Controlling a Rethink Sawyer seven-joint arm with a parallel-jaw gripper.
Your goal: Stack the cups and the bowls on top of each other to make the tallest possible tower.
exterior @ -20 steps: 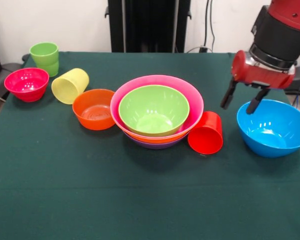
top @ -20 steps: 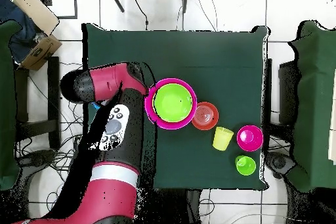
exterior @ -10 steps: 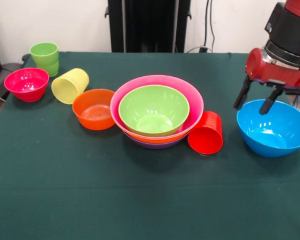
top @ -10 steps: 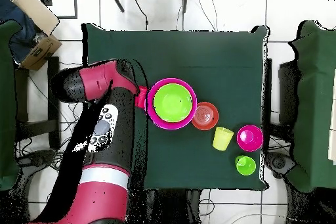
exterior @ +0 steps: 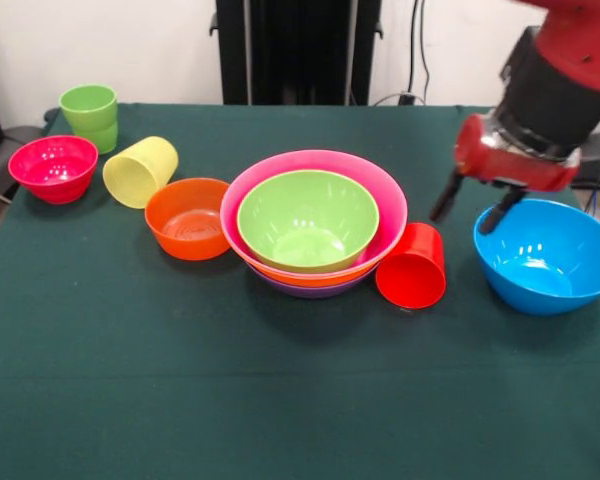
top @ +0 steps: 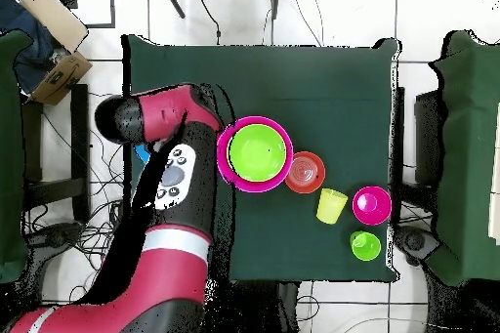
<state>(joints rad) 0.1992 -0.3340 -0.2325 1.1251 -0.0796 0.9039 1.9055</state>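
My gripper point(exterior: 470, 208) is open and empty. It hangs well above the table, between the red cup point(exterior: 412, 265), which lies on its side, and the left rim of the large blue bowl point(exterior: 550, 255). The tower point(exterior: 315, 165) stands mid-table, with lime green point(exterior: 308, 220) innermost and pink, orange and purple rims around it. To its left are the small red-orange bowl point(exterior: 188, 217), the yellow cup point(exterior: 140, 171) on its side, the magenta bowl point(exterior: 53, 167) and the upright green cup point(exterior: 90, 115). In the overhead view my arm point(top: 171, 183) hides the gripper, the red cup and most of the blue bowl.
The black pedestal point(exterior: 298, 50) stands behind the table's far edge. The green table cloth point(exterior: 280, 400) runs to the near edge. In the overhead view a cardboard box point(top: 54, 17) sits off the table's corner, with cables on the floor.
The gripper swung right toward the blue bowl, then back left toward the red cup. It stayed open. The cups and bowls have not moved.
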